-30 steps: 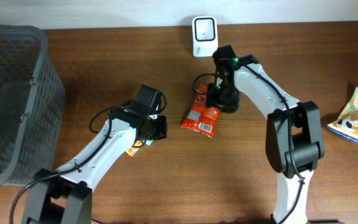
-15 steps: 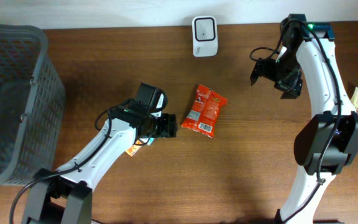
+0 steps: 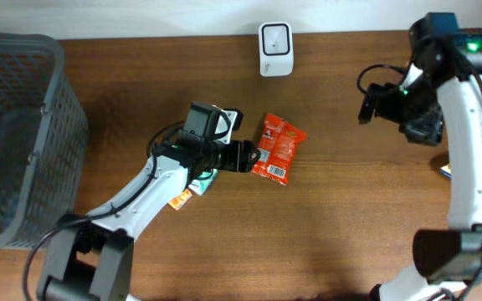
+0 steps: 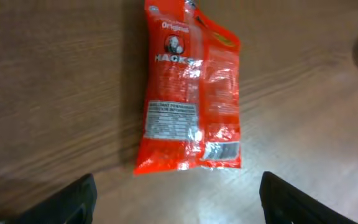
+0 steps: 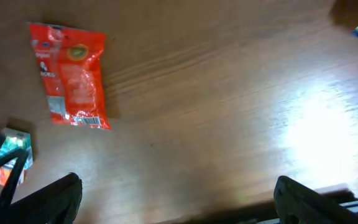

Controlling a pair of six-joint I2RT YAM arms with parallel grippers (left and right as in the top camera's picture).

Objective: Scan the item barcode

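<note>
1. Near the middle of the desk (image 3: pixel 350 217), you see the red packet (image 3: pixel 277 148) lying flat with its barcode (image 4: pixel 224 150) facing up, below the scanner (image 3: pixel 274 38) at the far edge.
2. Your left gripper (image 3: pixel 243 155) sits just beside the packet's left side, fingers (image 4: pixel 82 199) spread apart, holding nothing.
3. Your right gripper (image 3: pixel 373 99) hangs over the desk's right side, well apart from the packet, fingers (image 5: pixel 51 199) wide apart and empty.
4. A basket (image 3: pixel 23 125) stands at the left edge.

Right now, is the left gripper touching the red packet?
Apart. In the left wrist view, bare wood shows between the packet and both fingers of the left gripper.
</note>
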